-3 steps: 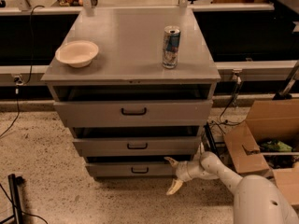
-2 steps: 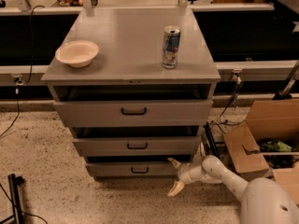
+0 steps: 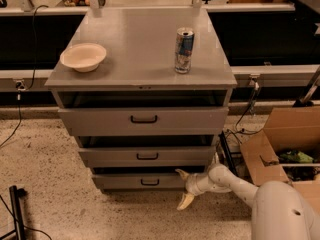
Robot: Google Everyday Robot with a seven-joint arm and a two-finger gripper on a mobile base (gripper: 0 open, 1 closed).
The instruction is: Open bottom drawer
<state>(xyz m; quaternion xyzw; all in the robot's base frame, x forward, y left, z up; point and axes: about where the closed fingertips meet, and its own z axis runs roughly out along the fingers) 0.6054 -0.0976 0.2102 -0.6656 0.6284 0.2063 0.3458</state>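
While the pincer gapes wide, the bottom drawer lies just left of it.

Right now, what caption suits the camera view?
Open tool at right end of bottom drawer; bowl and can on the cabinet.

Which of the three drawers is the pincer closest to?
The bottom drawer, lowest of the stack; the open pincer hangs at its right end.

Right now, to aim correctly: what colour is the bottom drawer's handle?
Black handle on the bottom drawer, camera view; gripper open just right of it.
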